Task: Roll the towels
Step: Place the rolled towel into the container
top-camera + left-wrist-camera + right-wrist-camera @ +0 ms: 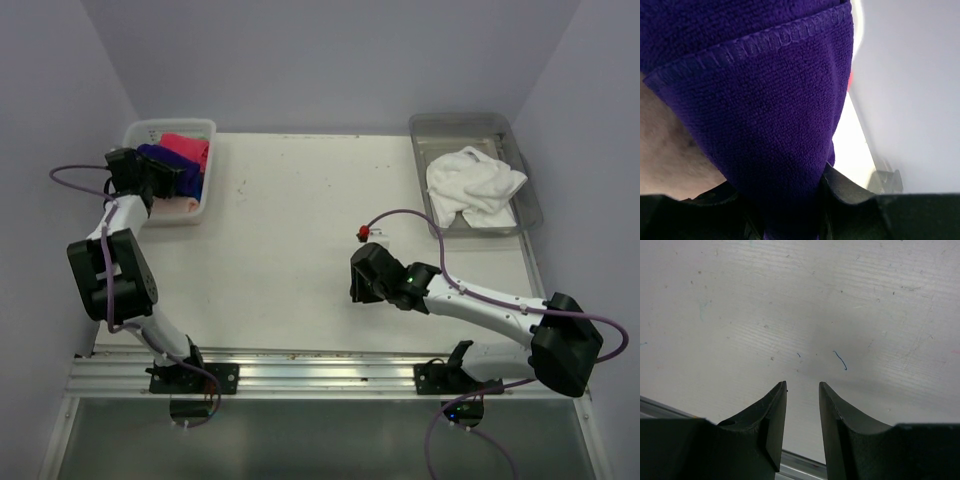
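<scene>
At the far left corner of the worktop [290, 200], a white bin [135, 130] holds several coloured towels: a purple towel [165, 155] nearest the arm, a pink towel [185, 148] beside it toward the bin's far right, and a blue towel [196, 185] showing along the right wall. The left gripper [172, 180] reaches into this bin from the left. In the left wrist view the purple cloth fills most of the frame, its stitched hem running across the top, and it narrows to a bunch that passes down between the black fingers; the jaws are opening around that purple towel. A pale surface shows to the left of the cloth, too blurred to identify.

At the far right corner stands a clear tray [460, 122] with a crumpled white towel [472, 185] lying inside it, well apart from both arms.

The right gripper [802, 400] hangs over the bare middle of the worktop, pointing toward the left, with a small red plug [361, 234] on its camera mount, at the end of the purple cable. Its jaws stand slightly apart with a narrow gap and nothing between them; only the scuffed, speckled white surface shows beneath, with the metal rail at the near edge visible low in the frame.
</scene>
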You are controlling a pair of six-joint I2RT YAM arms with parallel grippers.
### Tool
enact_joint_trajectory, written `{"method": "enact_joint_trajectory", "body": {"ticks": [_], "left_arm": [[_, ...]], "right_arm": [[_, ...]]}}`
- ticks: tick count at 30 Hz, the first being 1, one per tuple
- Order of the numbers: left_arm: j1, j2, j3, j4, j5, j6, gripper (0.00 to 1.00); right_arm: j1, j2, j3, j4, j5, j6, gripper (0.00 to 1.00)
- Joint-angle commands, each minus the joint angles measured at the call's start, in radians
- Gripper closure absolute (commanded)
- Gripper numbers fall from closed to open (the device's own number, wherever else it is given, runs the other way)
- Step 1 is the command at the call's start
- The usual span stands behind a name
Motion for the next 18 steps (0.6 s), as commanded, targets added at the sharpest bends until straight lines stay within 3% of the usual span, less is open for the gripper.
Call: {"method": "enact_joint_trajectory", "body": {"ticks": [1, 8, 15, 17, 18], "left_arm": [[0.013, 0.051, 0.029, 0.117, -0.043, -0.024, 0.60], [0.017, 0.001, -0.091, 0.146, -0.091, -0.035, 0.58], [0.030, -0.012, -0.105, 0.091, -0.100, -0.029, 0.56], [0.038, -0.009, -0.106, 0.071, -0.100, -0.026, 0.52], [0.043, -0.009, -0.103, 0.062, -0.103, -0.023, 0.44]], "right_arm": [[0.004, 0.003, 0.045, -0.022, 0.028, 0.011, 0.63], [0.004, 0.000, 0.043, -0.036, 0.040, 0.025, 0.63], [0.004, 0.018, 0.054, -0.016, 0.025, 0.020, 0.63], [0.004, 0.020, 0.051, -0.013, 0.026, 0.020, 0.63], [0.004, 0.020, 0.051, -0.010, 0.022, 0.020, 0.63]]}}
